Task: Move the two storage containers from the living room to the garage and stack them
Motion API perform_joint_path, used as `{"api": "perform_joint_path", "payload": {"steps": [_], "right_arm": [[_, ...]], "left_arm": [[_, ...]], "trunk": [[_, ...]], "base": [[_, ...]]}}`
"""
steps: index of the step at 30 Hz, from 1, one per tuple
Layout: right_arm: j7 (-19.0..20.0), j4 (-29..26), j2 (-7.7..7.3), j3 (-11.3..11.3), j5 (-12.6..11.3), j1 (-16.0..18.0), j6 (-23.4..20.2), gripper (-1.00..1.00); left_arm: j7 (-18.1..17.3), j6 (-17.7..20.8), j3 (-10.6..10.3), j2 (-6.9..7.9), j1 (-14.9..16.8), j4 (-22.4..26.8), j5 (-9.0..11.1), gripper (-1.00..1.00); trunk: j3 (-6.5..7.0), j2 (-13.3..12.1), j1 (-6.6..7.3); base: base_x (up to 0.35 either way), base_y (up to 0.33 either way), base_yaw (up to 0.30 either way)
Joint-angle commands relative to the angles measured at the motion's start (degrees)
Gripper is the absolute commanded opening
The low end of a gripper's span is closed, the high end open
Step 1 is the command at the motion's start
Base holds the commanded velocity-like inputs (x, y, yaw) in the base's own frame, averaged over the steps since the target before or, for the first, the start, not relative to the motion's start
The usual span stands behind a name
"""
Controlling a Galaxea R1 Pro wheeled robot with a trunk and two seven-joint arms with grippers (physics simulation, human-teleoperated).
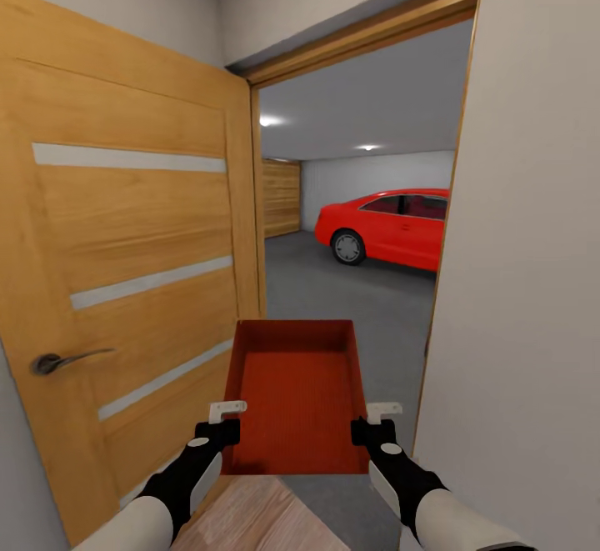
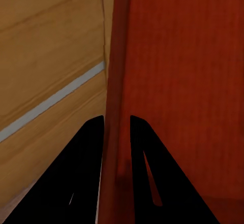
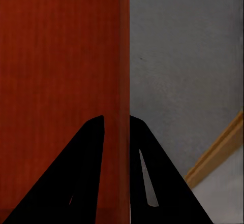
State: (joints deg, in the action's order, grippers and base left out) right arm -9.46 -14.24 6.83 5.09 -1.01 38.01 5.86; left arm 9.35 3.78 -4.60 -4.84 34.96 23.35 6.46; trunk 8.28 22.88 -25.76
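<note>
An orange-red storage container (image 1: 296,393) is held level in front of me in the doorway, its ribbed bottom showing. My left gripper (image 1: 223,433) is shut on its left wall near the close end. My right gripper (image 1: 367,432) is shut on its right wall. In the left wrist view the black fingers (image 2: 91,158) pinch the container's wall (image 2: 118,107) between them. The right wrist view has that gripper's fingers (image 3: 145,163) clamped on the other wall (image 3: 124,82). Beyond the doorway lies the garage with its grey concrete floor (image 1: 333,293).
An orange-wood door (image 1: 125,284) with glass slits and a metal handle (image 1: 62,360) stands open close on my left. A white wall (image 1: 525,284) and the wood door frame (image 1: 437,284) bound the right. A red car (image 1: 392,226) is parked in the garage. Light wood flooring (image 1: 250,518) is underfoot.
</note>
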Motion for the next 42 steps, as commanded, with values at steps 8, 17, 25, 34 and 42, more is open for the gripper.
{"api": "perform_joint_path", "payload": {"steps": [8, 17, 25, 34, 42], "right_arm": [[0.14, 0.26, 0.03, 1.76, -0.71, -0.01, 0.1, -1.0], [0.1, 0.27, 0.03, 1.76, -0.72, -0.02, 0.07, -1.0], [0.06, 0.25, 0.03, 1.76, -0.72, 0.02, 0.1, -1.0], [0.06, 0.27, 0.03, 1.75, -0.68, -0.01, 0.11, -1.0], [0.06, 0.27, 0.03, 1.71, -0.66, -0.04, 0.13, -1.0]], "left_arm": [[1.02, -1.06, 0.29, 0.03, 0.02, 2.78, -0.66, -1.0], [1.02, -1.06, 0.29, 0.06, 0.02, 2.77, -0.66, -1.0], [1.02, -1.06, 0.29, 0.05, 0.02, 2.82, -0.66, -1.0], [1.01, -1.06, 0.29, 0.07, 0.02, 2.78, -0.66, -1.0], [1.01, -1.06, 0.29, 0.07, 0.02, 2.82, -0.66, -1.0]], "trunk": [[-0.39, 0.05, -0.03], [-0.46, 0.05, -0.03], [-0.5, 0.05, -0.03], [-0.51, 0.05, -0.03], [-0.51, 0.05, -0.03]], "base": [[0.082, 0.0, -0.254], [0.082, 0.0, -0.056], [0.089, 0.0, -0.203], [0.117, 0.058, -0.015], [0.196, 0.244, 0.0]]}}
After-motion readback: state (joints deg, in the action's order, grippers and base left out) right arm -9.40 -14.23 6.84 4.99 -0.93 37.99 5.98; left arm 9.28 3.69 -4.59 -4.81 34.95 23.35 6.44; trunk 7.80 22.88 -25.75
